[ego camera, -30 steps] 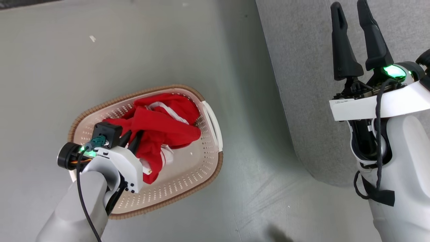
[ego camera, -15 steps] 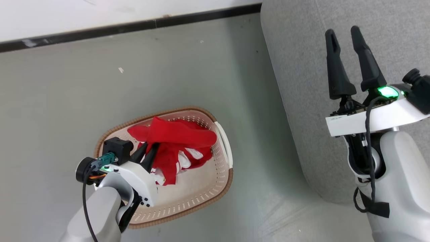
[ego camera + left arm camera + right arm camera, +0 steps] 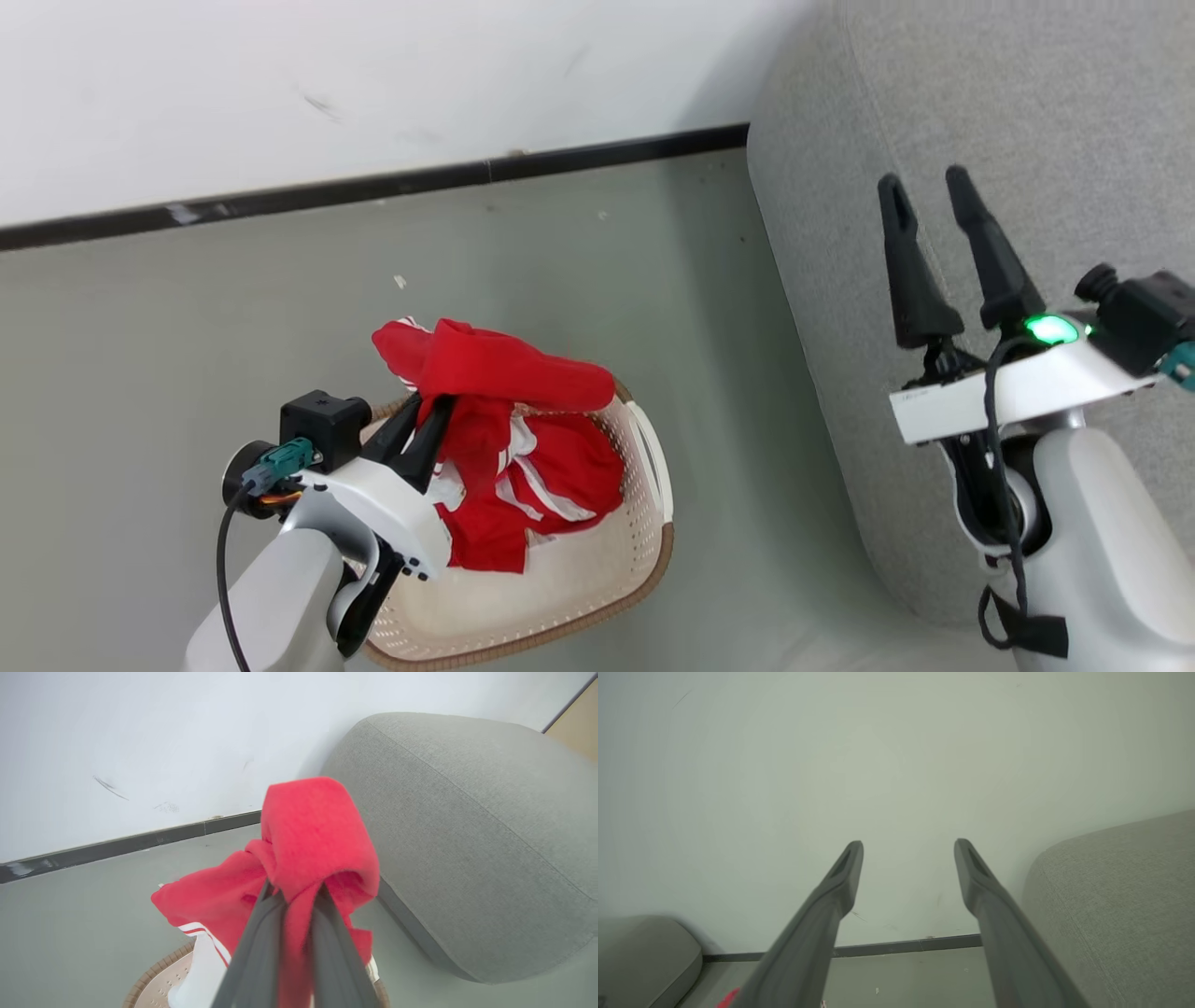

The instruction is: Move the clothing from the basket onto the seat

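Left fingers (image 3: 417,446) are pinching the red clothing (image 3: 523,373), holding it up over the basket (image 3: 644,532); right fingers (image 3: 910,271) are hanging wide apart, empty, well to its right.

You see your left gripper (image 3: 422,422) clamped on red clothing (image 3: 523,383), basket (image 3: 653,560) just below it, your right gripper (image 3: 922,182) spread wide, grey seat (image 3: 1027,112) behind its fingers.

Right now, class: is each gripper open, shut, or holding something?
Left gripper: shut on the soft red white-striped clothing above the cream perforated plastic basket.
Right gripper: open, holding nothing.
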{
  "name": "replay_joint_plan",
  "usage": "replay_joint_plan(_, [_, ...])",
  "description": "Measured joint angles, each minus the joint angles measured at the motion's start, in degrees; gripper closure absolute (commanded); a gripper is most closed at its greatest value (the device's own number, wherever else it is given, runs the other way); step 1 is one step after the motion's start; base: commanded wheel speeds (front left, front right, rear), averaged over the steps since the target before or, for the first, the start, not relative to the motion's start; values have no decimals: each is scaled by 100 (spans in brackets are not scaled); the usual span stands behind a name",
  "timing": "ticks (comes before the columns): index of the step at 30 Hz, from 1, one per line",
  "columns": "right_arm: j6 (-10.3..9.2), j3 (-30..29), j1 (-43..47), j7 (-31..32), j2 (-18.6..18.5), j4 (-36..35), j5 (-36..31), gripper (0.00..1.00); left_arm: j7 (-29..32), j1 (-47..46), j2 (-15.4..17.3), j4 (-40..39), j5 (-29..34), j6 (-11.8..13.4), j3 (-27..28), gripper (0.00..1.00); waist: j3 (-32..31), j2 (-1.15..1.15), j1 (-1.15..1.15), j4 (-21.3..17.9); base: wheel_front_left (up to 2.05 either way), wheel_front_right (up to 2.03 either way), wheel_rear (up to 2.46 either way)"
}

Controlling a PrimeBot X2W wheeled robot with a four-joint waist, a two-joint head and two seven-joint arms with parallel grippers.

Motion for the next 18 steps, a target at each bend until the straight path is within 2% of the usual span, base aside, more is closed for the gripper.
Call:
replay_joint_plan(12, [0, 31, 493, 0, -105, 143, 26, 0, -51, 60, 21, -500, -102, 0, 168, 100, -639, 0, 0, 182, 0, 0, 0])
replay_joint_plan(18, [0, 47, 767, 0, -198, 196, 46, 0, -51, 60, 136, -676, -93, 0, 146, 100, -955, 0, 0, 270, 0, 0, 0])
